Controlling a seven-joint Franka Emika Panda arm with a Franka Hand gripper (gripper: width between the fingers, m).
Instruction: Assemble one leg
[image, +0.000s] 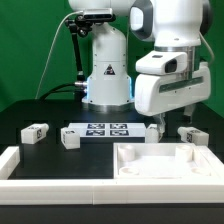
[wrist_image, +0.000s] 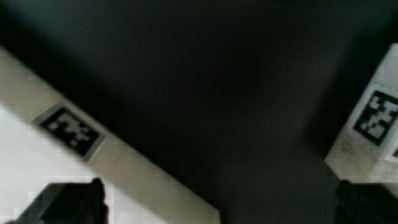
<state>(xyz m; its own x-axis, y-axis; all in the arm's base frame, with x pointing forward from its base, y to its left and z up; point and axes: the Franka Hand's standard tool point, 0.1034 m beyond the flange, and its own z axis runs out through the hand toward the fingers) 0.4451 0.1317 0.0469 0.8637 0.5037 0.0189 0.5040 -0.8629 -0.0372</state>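
Several small white legs with marker tags lie on the black table: two on the exterior view's left (image: 36, 131) (image: 70, 138), one on the right (image: 193, 135), and one by the gripper's finger (image: 152, 128). My gripper (image: 170, 124) hangs low over the table between the last two, open and empty. In the wrist view the gripper (wrist_image: 222, 208) spans bare dark table, its dark fingertips (wrist_image: 71, 205) at the picture's lower corners. A tagged white leg (wrist_image: 71, 130) lies beside one fingertip, and a larger white piece with a tagged side (wrist_image: 377, 115) beside the other.
The marker board (image: 108, 129) lies at the table's middle, in front of the robot base. A large white square piece with raised corners (image: 160, 165) sits in front of the gripper. A white wall (image: 12, 160) runs along the front left.
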